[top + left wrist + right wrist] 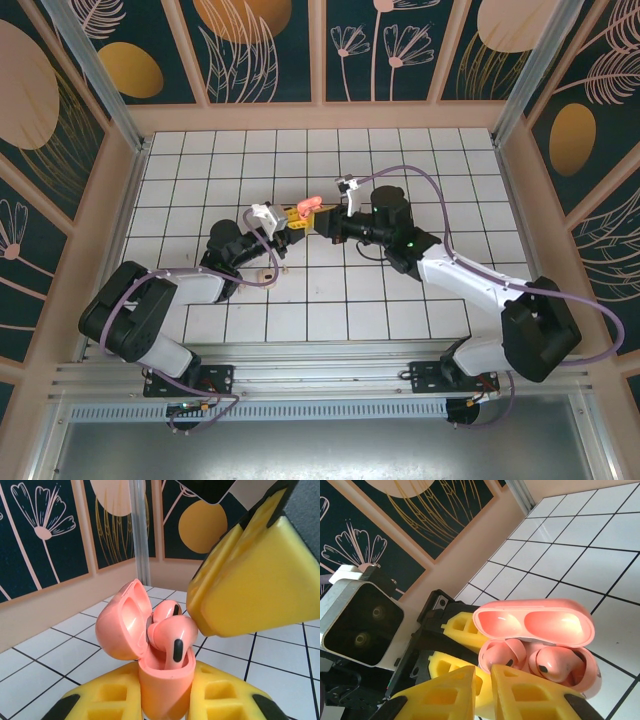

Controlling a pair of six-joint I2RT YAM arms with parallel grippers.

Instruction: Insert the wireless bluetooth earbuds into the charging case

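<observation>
With the left end effector (167,700) gripping the open charging case (122,625), both coral earbuds (172,635) sat inside, one seemingly not pressed home, beside the closed right end effector (482,690).

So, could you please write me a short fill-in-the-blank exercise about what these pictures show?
1. The left hand holds the coral-pink charging case with its lid ___.
2. In the case sit ___ pink earbuds.
3. The pads on the right hand are coloured ___.
Missing words: open; two; yellow.
</observation>
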